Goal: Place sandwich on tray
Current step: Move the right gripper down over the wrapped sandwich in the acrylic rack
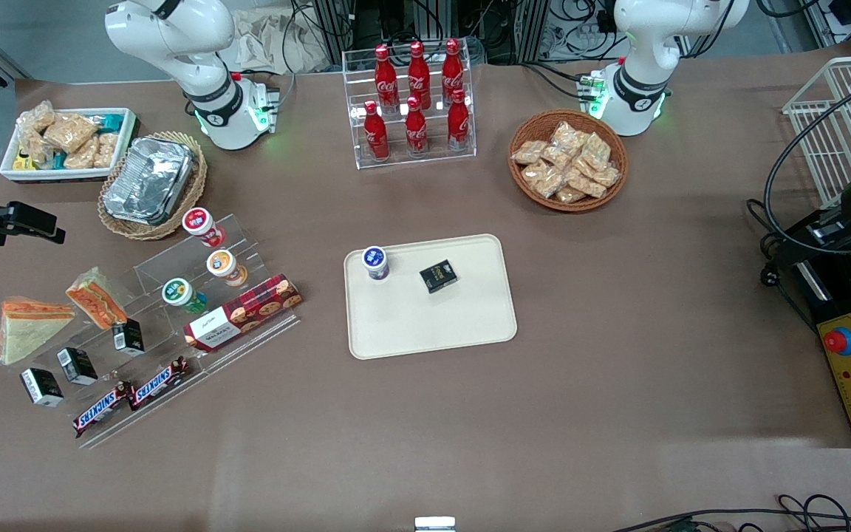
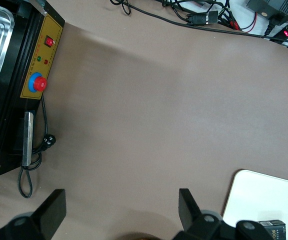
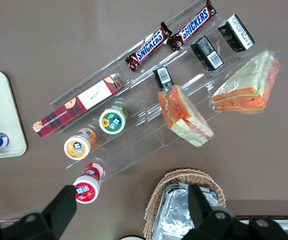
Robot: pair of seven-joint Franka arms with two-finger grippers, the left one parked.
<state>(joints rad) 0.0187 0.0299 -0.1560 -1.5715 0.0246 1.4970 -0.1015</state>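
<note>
A: Where is the big tray (image 1: 433,325)?
B: In the middle of the table, with a cup and a small box on it.
A: And the sandwich (image 1: 26,325)?
B: On the clear rack, at the working arm's end, nearer the front camera than the gripper (image 3: 128,212).
A: The gripper?
B: High beside the foil basket, fingers spread wide, holding nothing.

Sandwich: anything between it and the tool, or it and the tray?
Nothing visible between the open tool, beside the basket, and the sandwich. Toward the tray, the stand with its cookie box lies between; probably lift over it.
</note>
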